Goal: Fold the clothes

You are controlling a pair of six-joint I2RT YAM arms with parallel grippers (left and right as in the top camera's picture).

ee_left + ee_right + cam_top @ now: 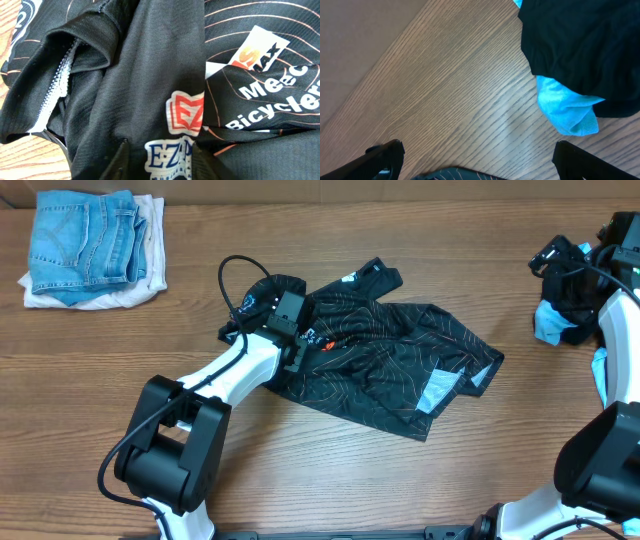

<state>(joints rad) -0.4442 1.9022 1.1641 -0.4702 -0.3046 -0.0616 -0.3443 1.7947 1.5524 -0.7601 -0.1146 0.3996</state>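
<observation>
Left tool (160,156) is down on the black jersey (400,365) at the centre of the bench (330,480), its fingers either side of a logo fold and half-closed. Whether it's pinching, can't tell. Right tool (477,150) is spread wide over wood, with the black-and-light-blue garment (580,45) at its two o'clock. Folded jeans (85,240) sit far off at ten o'clock.

Black jersey (125,90): red "EZ" logo (186,112) near centre, with blue "E-Z-P" lettering (170,155) just nearer, cut off. Far right, white patch (260,50) reads "MAX". Below it, white lettering (272,100) "Mee…" and "Bicycle…", partly cut off.
</observation>
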